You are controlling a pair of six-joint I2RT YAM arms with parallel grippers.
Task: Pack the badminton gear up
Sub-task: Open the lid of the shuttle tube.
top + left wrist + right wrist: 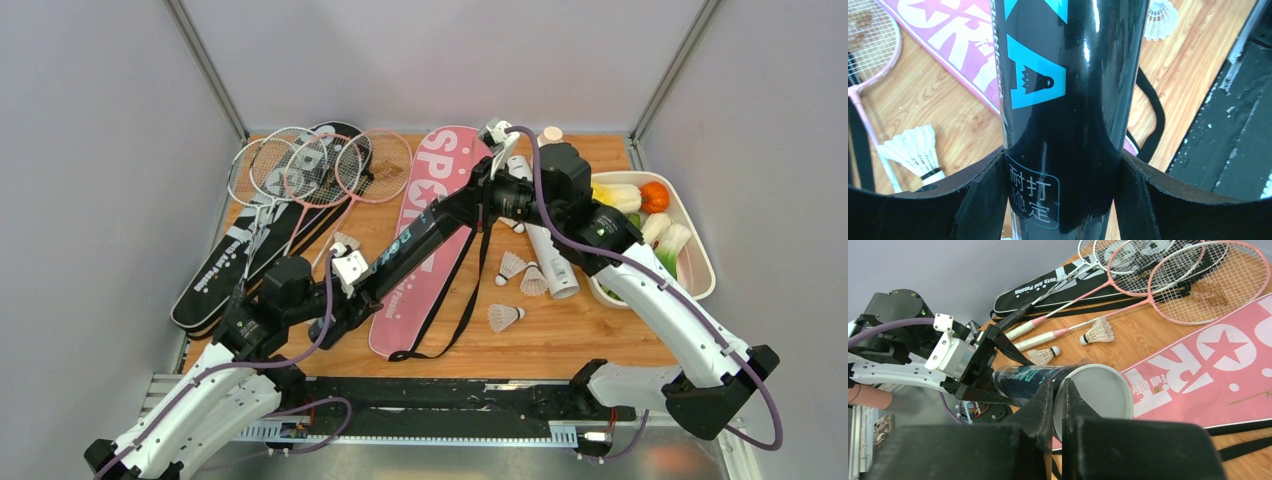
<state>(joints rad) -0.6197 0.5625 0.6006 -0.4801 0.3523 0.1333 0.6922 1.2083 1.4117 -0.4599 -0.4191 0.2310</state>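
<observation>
My left gripper (pixel 368 272) (pixel 1063 170) is shut on a long black tube (pixel 430 225) (pixel 1068 75) and holds it slanted above the pink "SPORT" bag (pixel 445 160) (pixel 1208 370). At the tube's far end sits a white cap (pixel 1103 390). My right gripper (pixel 495 175) (pixel 1060 385) is shut on that cap's rim. A white tube (pixel 545 250) lies on the table with four shuttlecocks (pixel 512 265) beside it. Another shuttlecock (pixel 345 242) (pixel 915 150) lies near the racket handles. Pink and white rackets (pixel 300 165) (pixel 1173 275) rest on black bags (pixel 225 275) at the far left.
A white tray (pixel 700 260) of toy vegetables stands at the right edge. A small white bottle with a beige cap (pixel 551 133) stands at the back. The pink bag's black strap (pixel 470 300) loops over the wood in front. Grey walls close in the table.
</observation>
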